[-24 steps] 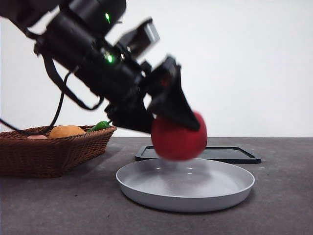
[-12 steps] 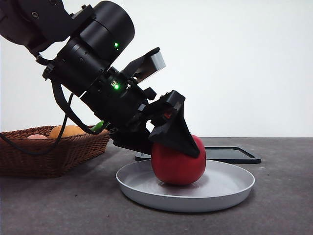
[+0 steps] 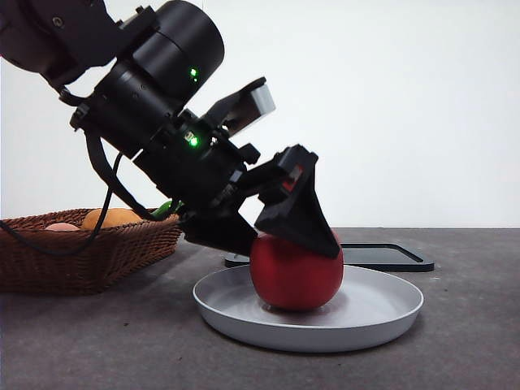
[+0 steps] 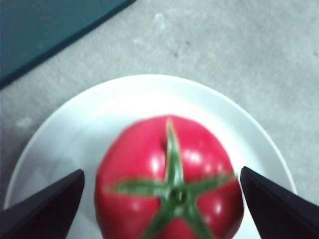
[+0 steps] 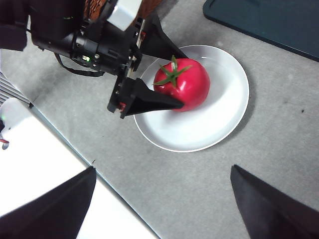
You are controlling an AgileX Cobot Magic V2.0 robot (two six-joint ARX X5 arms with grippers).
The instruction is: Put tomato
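A: Where is the glossy red round tomato with the green star-shaped stem cap (image 3: pixel 296 275)?

B: It sits on the shallow round light-grey plate (image 3: pixel 382 313), near the plate's middle, stem cap up. The right wrist view shows it (image 5: pixel 181 84) toward the side of the plate (image 5: pixel 224 107) nearest the basket.

A: And the left gripper (image 3: pixel 280 231)?

B: It reaches down at a slant over the tomato. Its two black jaws stand apart, one on each side of the fruit — the left wrist view shows a strip of white plate (image 4: pixel 75 129) between each jaw and the red skin (image 4: pixel 169 174). In the right wrist view one jaw tip looks very close to the tomato's flank; whether it touches cannot be told. The tomato's weight is on the plate.

A: The right gripper (image 5: pixel 159 209)?

B: It hangs well above the table, looking down on the plate; its jaws are spread wide with nothing between them.

A: What else is on the grey table (image 3: pixel 471 341)?

B: A brown woven wicker basket (image 3: pixel 73 252) toward the left edge, holding an orange round fruit (image 3: pixel 114 217) and a small green chili pepper (image 3: pixel 166 209) — both partly hidden by the arm. Behind the plate lies a flat dark rectangular tray (image 3: pixel 390 256), just beside the plate's far rim. A white slab (image 5: pixel 45 184) shows at the table's edge in the right wrist view.
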